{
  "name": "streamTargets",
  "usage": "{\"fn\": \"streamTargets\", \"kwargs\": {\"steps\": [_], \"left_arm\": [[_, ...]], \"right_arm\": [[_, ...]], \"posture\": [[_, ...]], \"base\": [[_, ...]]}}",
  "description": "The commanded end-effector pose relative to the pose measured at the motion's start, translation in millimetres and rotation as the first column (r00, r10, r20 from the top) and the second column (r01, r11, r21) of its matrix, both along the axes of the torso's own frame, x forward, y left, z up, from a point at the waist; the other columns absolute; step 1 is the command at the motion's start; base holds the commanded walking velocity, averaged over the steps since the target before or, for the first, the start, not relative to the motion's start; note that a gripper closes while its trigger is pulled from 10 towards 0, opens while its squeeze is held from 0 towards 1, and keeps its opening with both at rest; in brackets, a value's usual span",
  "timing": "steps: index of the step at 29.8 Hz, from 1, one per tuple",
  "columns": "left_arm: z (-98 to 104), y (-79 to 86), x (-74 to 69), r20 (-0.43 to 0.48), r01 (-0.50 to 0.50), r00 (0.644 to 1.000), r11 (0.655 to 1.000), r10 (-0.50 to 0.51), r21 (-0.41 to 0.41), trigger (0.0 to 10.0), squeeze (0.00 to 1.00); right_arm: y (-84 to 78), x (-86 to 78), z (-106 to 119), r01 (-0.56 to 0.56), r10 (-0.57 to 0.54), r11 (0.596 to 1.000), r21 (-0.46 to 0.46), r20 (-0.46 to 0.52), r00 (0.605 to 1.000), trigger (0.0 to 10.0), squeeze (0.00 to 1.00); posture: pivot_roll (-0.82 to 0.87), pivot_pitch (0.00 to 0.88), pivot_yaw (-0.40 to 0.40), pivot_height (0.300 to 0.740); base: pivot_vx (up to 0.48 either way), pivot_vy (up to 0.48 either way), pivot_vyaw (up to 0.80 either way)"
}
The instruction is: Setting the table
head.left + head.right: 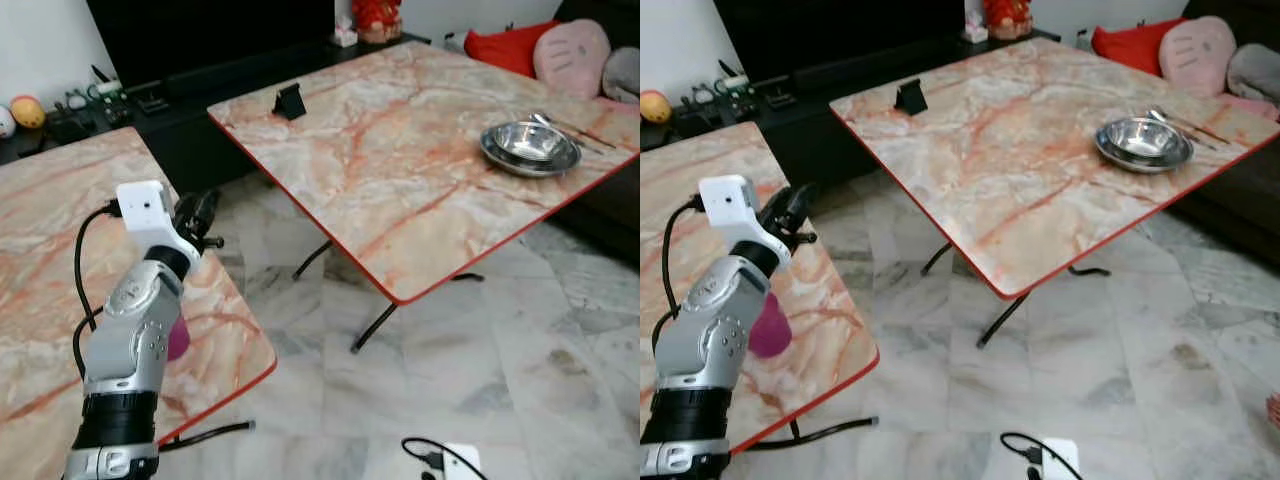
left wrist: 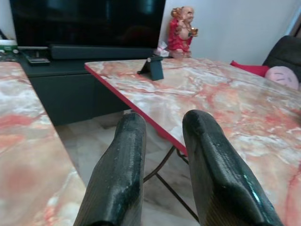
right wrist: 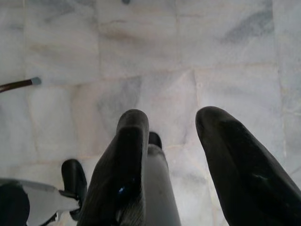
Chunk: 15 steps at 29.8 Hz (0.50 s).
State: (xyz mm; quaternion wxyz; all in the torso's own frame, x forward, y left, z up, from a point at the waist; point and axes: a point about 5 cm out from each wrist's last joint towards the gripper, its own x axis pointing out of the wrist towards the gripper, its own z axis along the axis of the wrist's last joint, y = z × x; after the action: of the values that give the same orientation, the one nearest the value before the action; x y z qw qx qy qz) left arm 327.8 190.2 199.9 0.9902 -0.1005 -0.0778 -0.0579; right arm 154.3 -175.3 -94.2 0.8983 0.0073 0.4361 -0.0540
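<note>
With our left gripper (image 1: 196,216) held narrowly parted and empty over the near table (image 1: 60,240), we judge it best to back off and lower squarely onto the pink cup (image 1: 770,326), which stands nearer than the fingers, half hidden beside our forearm, well apart from the steel bowl (image 1: 530,147) far right.

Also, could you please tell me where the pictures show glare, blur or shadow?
Left eye view: steel bowl glints, scene sharp. Left wrist view: left gripper fingers large and soft-focused, table beyond clearer. Right wrist view: right gripper dark over bright marble floor.
</note>
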Motion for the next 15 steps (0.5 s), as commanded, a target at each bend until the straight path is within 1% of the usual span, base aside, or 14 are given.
{"fn": "streamTargets", "kwargs": {"steps": [1,4,6,8,9,12,13,14,15], "left_arm": [[6.4,4.2,-0.4,0.021,-0.025,1.000,0.999,0.024,0.046,10.0,0.00],[4.6,9.2,-0.4,-0.006,-0.048,0.999,0.994,0.049,0.093,10.0,0.00],[4.3,9.8,-0.5,-0.010,-0.049,0.999,0.994,0.050,0.098,10.0,0.00],[-5.4,17.9,-2.5,-0.082,-0.067,0.993,0.986,0.081,0.152,10.0,0.00],[-6.6,18.6,-3.0,-0.089,-0.066,0.993,0.986,0.080,0.153,10.0,0.00],[-15.8,32.6,-14.4,-0.065,-0.116,0.990,0.983,0.126,0.143,10.0,0.00],[-18.9,42.2,-19.1,-0.045,-0.166,0.984,0.977,0.174,0.136,10.0,0.00],[-19.4,44.2,-20.0,-0.040,-0.178,0.982,0.975,0.185,0.135,10.0,0.00],[-21.0,52.1,-23.2,-0.029,-0.216,0.975,0.967,0.221,0.134,10.0,0.00]], "right_arm": [[0.1,-2.7,-1.2,0.006,-0.006,1.000,0.006,-0.011,1.000,10.0,0.00],[0.3,-2.9,-1.3,-0.004,0.004,1.000,0.005,-0.012,1.000,10.0,0.00],[0.3,-3.0,-1.4,-0.004,0.004,1.000,0.005,-0.012,1.000,10.0,0.00],[0.3,-4.4,-1.8,-0.012,0.012,1.000,-0.001,-0.014,1.000,10.0,0.00],[0.4,-4.5,-1.8,-0.013,0.013,1.000,-0.001,-0.014,1.000,10.0,0.00],[0.2,-6.1,-2.3,-0.009,0.009,1.000,0.003,-0.015,1.000,10.0,0.00],[0.0,-6.4,-2.4,-0.007,0.007,1.000,0.004,-0.016,1.000,10.0,0.00],[0.0,-6.5,-2.4,-0.007,0.007,1.000,0.004,-0.016,1.000,10.0,0.00],[-0.3,-6.6,-2.5,-0.007,0.007,1.000,0.004,-0.016,1.000,10.0,0.00]], "posture": [[-0.01,0.000,0.064,0.740],[-0.01,0.000,0.065,0.740],[-0.01,0.000,0.065,0.740],[-0.01,0.000,0.067,0.740],[-0.01,0.000,0.067,0.740],[-0.01,0.000,0.069,0.740],[-0.01,0.000,0.069,0.740],[-0.01,0.000,0.069,0.740],[0.00,0.000,0.069,0.740]], "base": [[0.000,0.000,0.00],[0.000,0.000,0.00],[0.000,0.000,0.00],[0.000,0.000,0.00],[0.000,0.000,0.00],[0.000,0.000,0.00],[0.000,0.000,0.00],[0.000,0.000,0.00],[0.000,0.000,0.00]]}}
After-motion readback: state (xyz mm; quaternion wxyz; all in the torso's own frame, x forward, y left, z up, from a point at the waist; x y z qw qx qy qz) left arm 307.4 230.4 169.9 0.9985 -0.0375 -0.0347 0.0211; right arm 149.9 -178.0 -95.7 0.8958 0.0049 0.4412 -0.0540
